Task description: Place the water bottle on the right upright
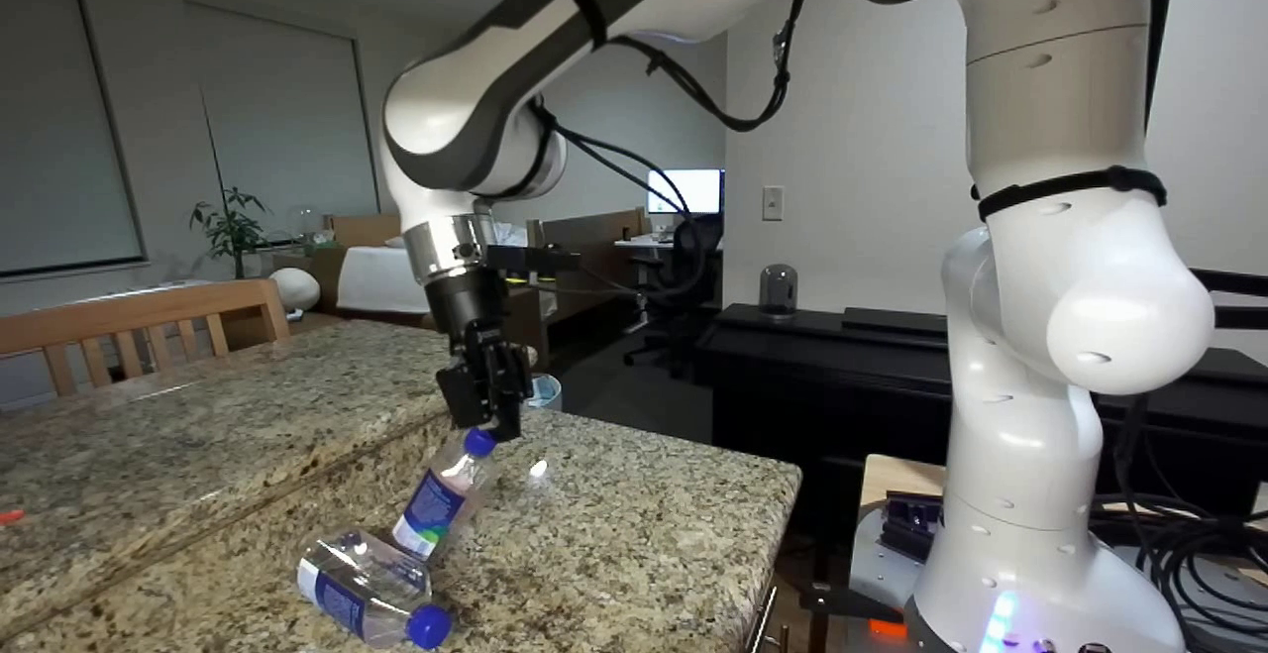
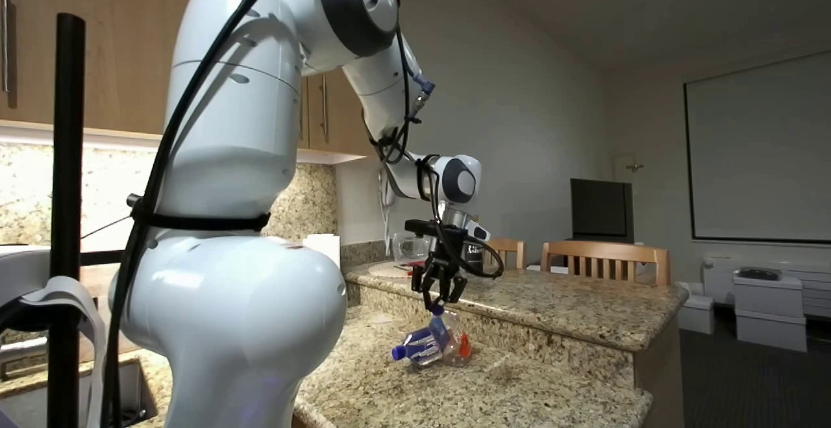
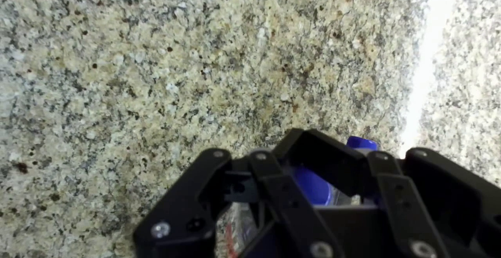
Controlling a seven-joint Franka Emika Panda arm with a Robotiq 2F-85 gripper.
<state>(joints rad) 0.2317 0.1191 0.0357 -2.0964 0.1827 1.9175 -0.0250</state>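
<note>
Clear plastic is met first: a lying bottle (image 1: 367, 589) on the table (image 1: 644, 524). Just beyond, the water bottle (image 1: 439, 502) is tilted, its blue cap (image 1: 479, 443) apparently pinched by the jaws; probably light and soft-walled, it is best held by that stiffer cap.

I am in a home, at its kitchen end. In an exterior view I find wooden wall cabinets (image 2: 123, 45) with metal handles (image 2: 324, 108), a stone backsplash (image 2: 311, 201) lit from beneath the cabinets, and a sink (image 2: 133, 384) set in stone. My granite table (image 1: 644, 514) meets a raised ledge (image 2: 552, 301) of the same granite, with wooden chairs (image 2: 604, 249) along its far side. In an exterior view, the room also holds what looks like a white-covered bed (image 1: 384, 281), a leafy plant (image 1: 234, 229), and a desk (image 1: 634, 243) with a glowing monitor (image 1: 686, 190).
</note>
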